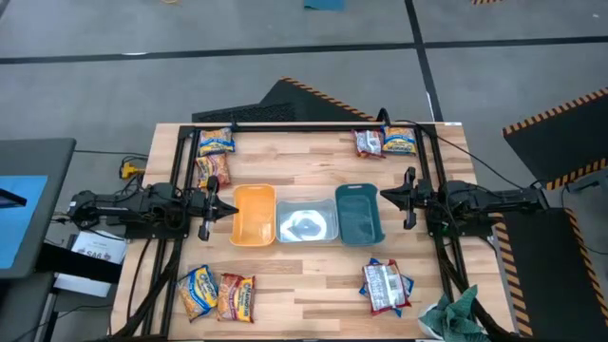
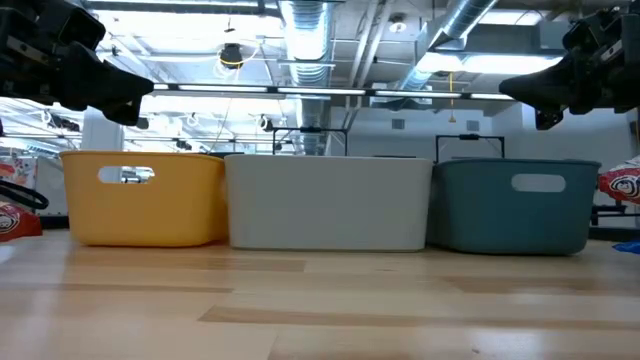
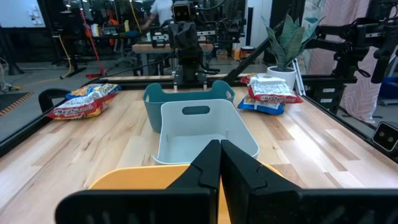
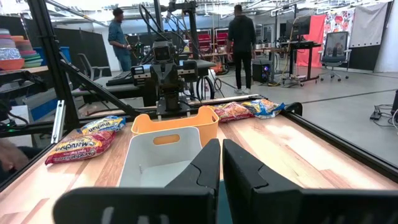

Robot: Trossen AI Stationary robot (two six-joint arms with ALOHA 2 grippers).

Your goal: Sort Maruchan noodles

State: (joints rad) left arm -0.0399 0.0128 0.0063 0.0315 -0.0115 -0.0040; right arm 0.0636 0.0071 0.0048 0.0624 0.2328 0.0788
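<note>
Left tool (image 1: 211, 201) closed and empty, hanging beside orange tray (image 1: 254, 215). Right tool (image 1: 408, 198) nearly closed, also empty, beside teal tray (image 1: 358, 213). Noodle packets in four groups near desk (image 1: 304, 275) corners: (image 1: 215, 141), (image 1: 388, 142), (image 1: 218, 294), (image 1: 386, 286), all but one well apart from both tools.

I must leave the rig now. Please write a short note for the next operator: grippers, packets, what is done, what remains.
Left gripper: shut, empty, beside the orange tray.
Right gripper: shut, empty, beside the teal tray.
Noodle packets: two pairs at the far edge, one of them near the left arm, a pair and a white-and-red stack at the near edge.
Done: nothing; all three trays, including the clear tray, look empty.
Left: sort every packet.
</note>
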